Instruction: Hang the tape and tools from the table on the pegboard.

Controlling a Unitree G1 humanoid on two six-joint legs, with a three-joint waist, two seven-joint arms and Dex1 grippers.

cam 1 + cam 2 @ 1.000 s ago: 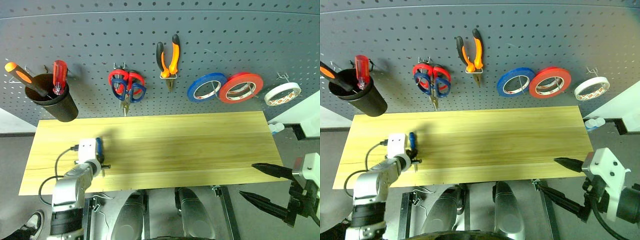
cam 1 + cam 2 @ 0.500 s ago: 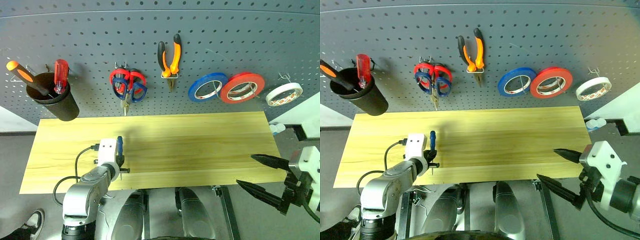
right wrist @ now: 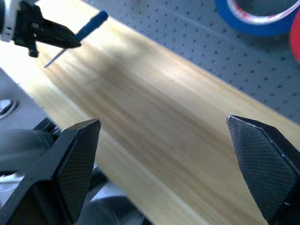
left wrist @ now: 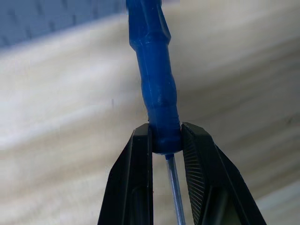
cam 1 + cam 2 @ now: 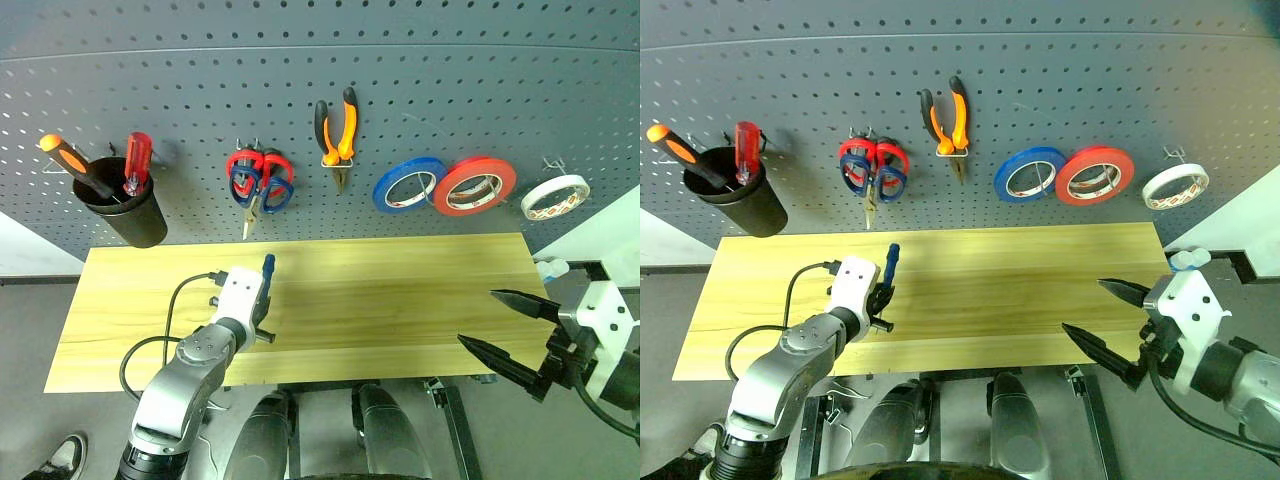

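My left gripper (image 4: 166,133) is shut on the lower end of a small blue-handled screwdriver (image 5: 267,270). It holds the tool above the left part of the light wooden table (image 5: 400,300), handle toward the pegboard (image 5: 450,90) and thin shaft running back between the fingers. My right gripper (image 5: 477,317) stands open and empty over the table's front right corner. On the pegboard hang the orange-and-black pliers (image 5: 337,130), the dark-handled scissors (image 5: 265,192) and the red-orange tape (image 5: 475,185).
A black cup (image 5: 125,210) holding an orange and a red screwdriver hangs at the board's left. Red-handled scissors (image 5: 250,163) share the scissors' hook. A blue roll (image 5: 410,183) and a white roll (image 5: 555,195) flank the red tape. A small bottle (image 5: 551,268) sits past the table's right end.
My left gripper has carried the blue screwdriver to the right and upward, rolling as it went. The right gripper has edged in toward the table, still open. The camera has tilted slightly.
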